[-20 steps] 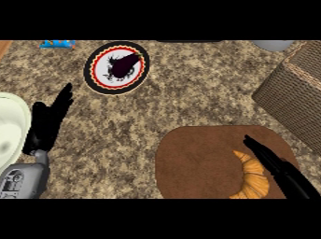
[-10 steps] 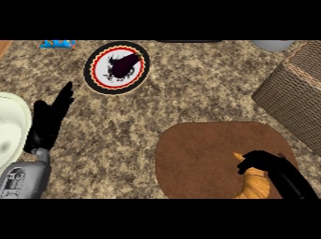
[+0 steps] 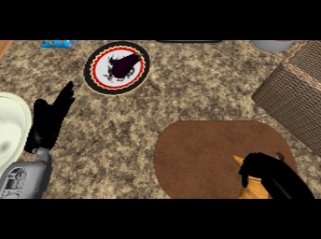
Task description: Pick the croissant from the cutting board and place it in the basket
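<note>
Change noted: a second ago the right hand [image 3: 265, 167] lay with fingers straight across the croissant [image 3: 254, 190]; half a second ago the fingers had begun to fold over it; now they are curled round the pastry's upper end, hiding most of it. Only an orange tip and a lower stretch show beside the hand. The croissant sits where it did, on the cutting board [image 3: 205, 154] near the board's right edge, at the counter's [image 3: 184, 100] near edge; it appears not yet lifted.

Judgement: the grasp looks closed, so the pick is at the lifting stage. The basket [image 3: 301, 93] stands at the counter's right edge, just beyond the board's far right corner; the carry looks short, up and over its near wall.

The left hand [image 3: 50, 121] rests open, fingers straight, near the counter's left edge beside a pale bowl [image 3: 1, 135], unchanged.

Markings: a round plate [image 3: 117, 68] toward the far edge bears a dark motif within a red and black rim; no lettering can be read. A blue object [image 3: 58, 44] at the far left is too small to identify
</note>
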Available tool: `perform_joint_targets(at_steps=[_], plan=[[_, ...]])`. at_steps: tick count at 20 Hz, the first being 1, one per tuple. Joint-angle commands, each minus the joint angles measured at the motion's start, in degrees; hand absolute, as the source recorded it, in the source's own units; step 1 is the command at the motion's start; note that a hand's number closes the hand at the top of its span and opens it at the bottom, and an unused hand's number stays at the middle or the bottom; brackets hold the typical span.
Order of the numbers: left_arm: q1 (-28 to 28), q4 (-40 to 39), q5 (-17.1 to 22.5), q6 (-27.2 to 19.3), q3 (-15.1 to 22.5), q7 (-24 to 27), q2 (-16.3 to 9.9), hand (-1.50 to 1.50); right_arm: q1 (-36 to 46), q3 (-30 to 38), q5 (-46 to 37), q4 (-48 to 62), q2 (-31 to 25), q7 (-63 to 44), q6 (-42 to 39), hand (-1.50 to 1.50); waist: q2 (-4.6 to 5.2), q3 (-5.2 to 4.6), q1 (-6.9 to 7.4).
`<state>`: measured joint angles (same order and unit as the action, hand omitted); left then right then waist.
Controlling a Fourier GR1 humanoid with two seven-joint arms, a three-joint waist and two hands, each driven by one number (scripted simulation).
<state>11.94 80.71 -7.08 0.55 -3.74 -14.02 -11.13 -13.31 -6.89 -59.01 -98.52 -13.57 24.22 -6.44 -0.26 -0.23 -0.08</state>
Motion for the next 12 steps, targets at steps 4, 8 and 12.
perform_joint_targets(at_steps=[4, 8, 12], plan=[[-1.72, 2.57, 1.05, 1.19, -0.42, -0.71, -0.68, 0.00, -1.58, -10.41, -18.02, -9.39, -9.98, -2.62, -5.14, 1.50, -0.11, 0.09, 0.24], [1.08, -1.70, 0.71, 2.16, -1.82, 0.51, -1.80, 0.00, -5.11, -8.20, -11.76, -14.35, -9.32, 1.89, -5.11, 1.50, 0.22, 0.21, -0.26], [-1.15, 0.93, 0.42, 0.97, -0.90, 1.00, -0.54, 0.00, -12.99, -5.52, 1.30, -24.72, -7.45, 1.42, -13.27, 1.50, 0.06, 0.17, -0.96]])
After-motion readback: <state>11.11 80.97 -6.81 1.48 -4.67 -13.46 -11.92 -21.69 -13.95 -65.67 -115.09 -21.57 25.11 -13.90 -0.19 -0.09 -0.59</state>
